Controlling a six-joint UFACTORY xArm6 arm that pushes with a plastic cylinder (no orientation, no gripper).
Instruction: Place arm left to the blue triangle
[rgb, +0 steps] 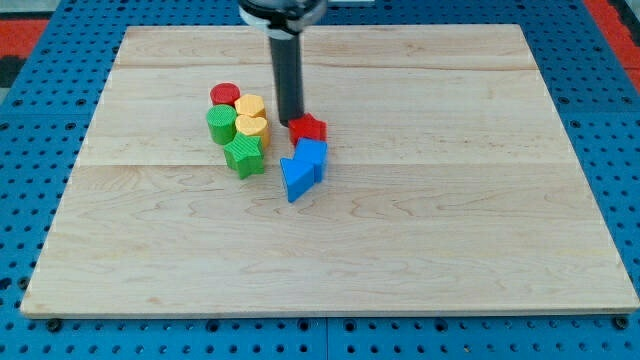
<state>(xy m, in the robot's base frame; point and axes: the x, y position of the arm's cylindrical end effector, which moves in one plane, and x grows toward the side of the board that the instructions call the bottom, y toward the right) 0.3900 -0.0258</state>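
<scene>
Wooden board (420, 240): my tip (291, 122) seemingly touches red block (308, 128), above blue triangle (298, 176)

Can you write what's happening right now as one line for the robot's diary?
tip: above-left of blue triangle, beside red star | blue cube touching triangle | goal: left of triangle, not yet
</scene>
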